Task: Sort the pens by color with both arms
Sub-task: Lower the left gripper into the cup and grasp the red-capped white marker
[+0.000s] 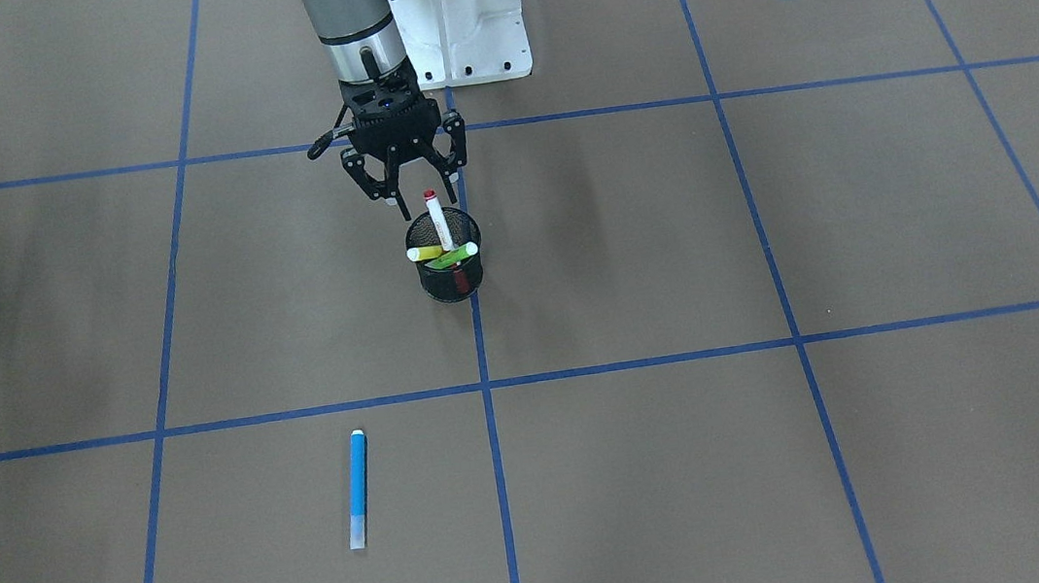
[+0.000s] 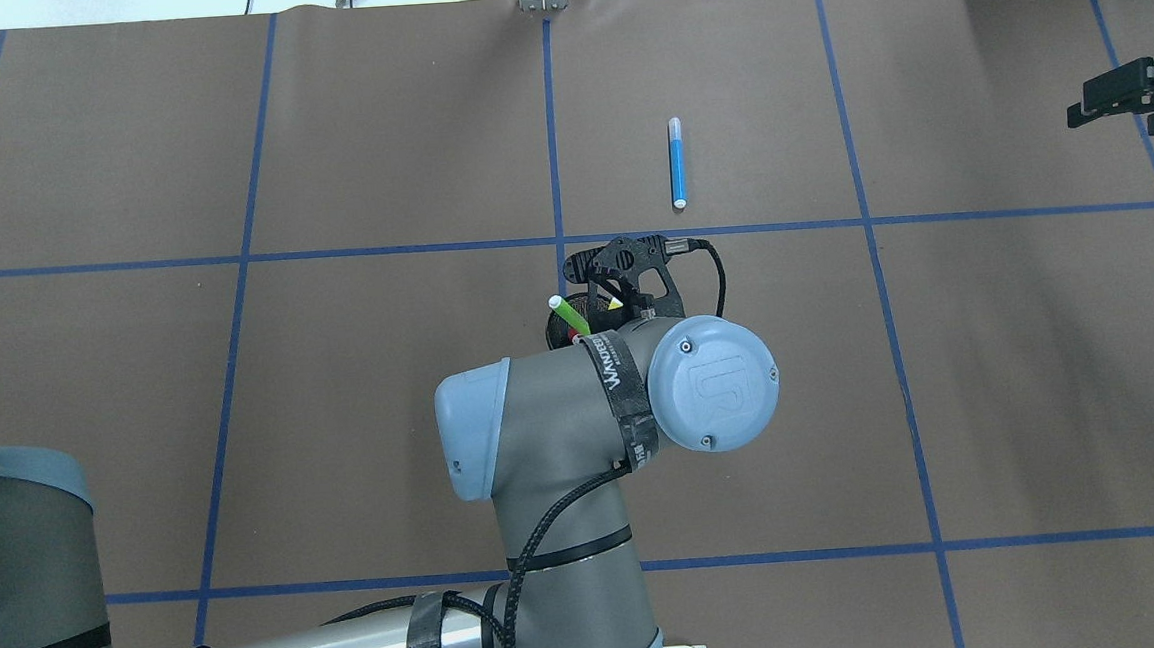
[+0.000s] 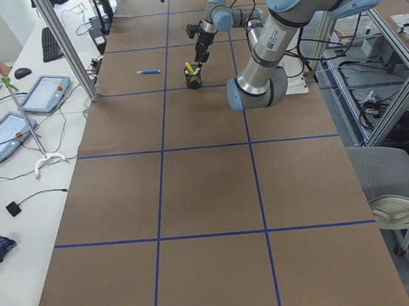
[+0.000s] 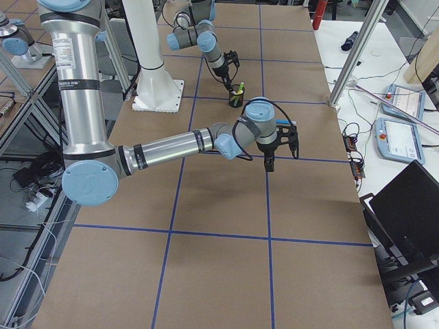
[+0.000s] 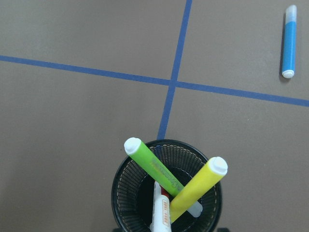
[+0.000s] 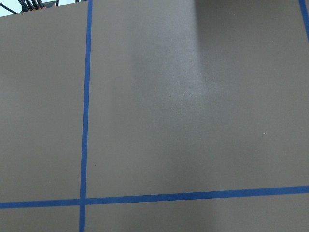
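Observation:
A black mesh cup [image 1: 450,285] stands on the central blue tape line and holds three pens. They are a light green pen [image 5: 152,164], a yellow pen [image 5: 200,186] and a white pen with a red cap [image 1: 439,220] that sticks up highest. My left gripper [image 1: 417,181] hangs open just above and behind the cup, touching nothing. The blue pen [image 1: 358,486] lies flat on the table, apart from the cup and on the side away from the robot. My right gripper [image 2: 1139,99] hovers far off at the table's right side with its fingers apart and nothing in them.
Blue tape lines divide the brown table into squares. The white pedestal base [image 1: 465,24] stands behind the cup. In the exterior left view a side table with tablets [image 3: 44,94] and a seated person runs along the left side. A laptop [image 4: 411,205] sits by the right end.

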